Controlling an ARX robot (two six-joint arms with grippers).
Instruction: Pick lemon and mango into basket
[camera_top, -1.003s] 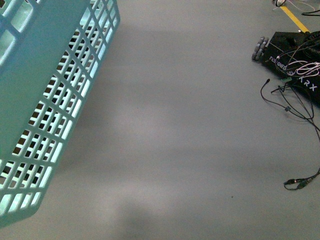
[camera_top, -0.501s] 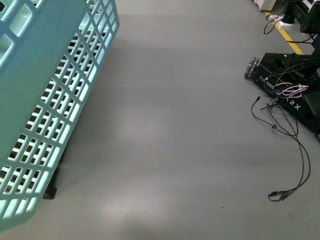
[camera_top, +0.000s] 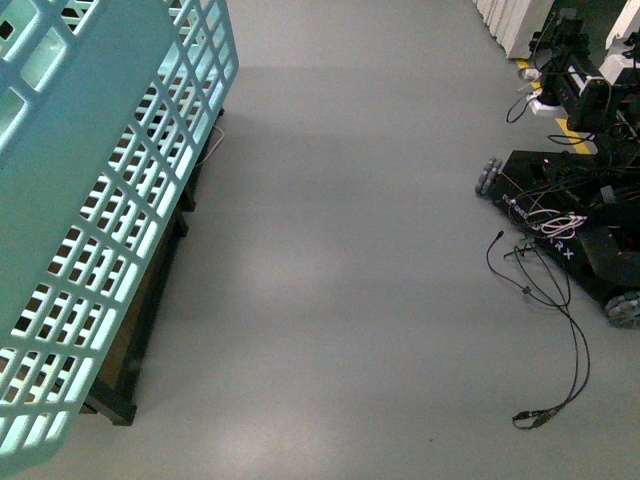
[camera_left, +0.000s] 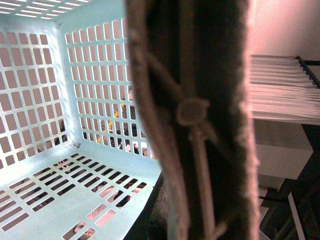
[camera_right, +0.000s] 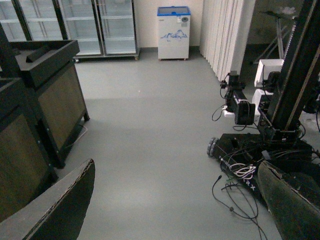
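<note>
The light teal basket (camera_top: 90, 190) hangs tilted at the left of the front view, lifted off the floor. In the left wrist view its slotted floor (camera_left: 55, 200) is bare, and its grey-brown handle (camera_left: 195, 115) with a white tie fills the middle. My left gripper (camera_left: 200, 217) is shut on that handle, its fingers mostly hidden behind it. Small yellow patches (camera_left: 108, 125) show through the far wall; I cannot tell what they are. The lemon and mango are out of view. My right gripper (camera_right: 175, 210) is open over bare grey floor.
A dark wooden stand (camera_top: 140, 340) sits under the basket. At the right are a black wheeled robot base (camera_top: 570, 230) and loose cables (camera_top: 560, 350) trailing on the floor. The right wrist view shows dark cabinets (camera_right: 50, 95), glass-door fridges (camera_right: 100, 25) and a small freezer (camera_right: 173, 25).
The front view has swung: the black base and cables have slid left and down in the picture, and the dark stand has come into sight under the basket. The basket stays held at left.
</note>
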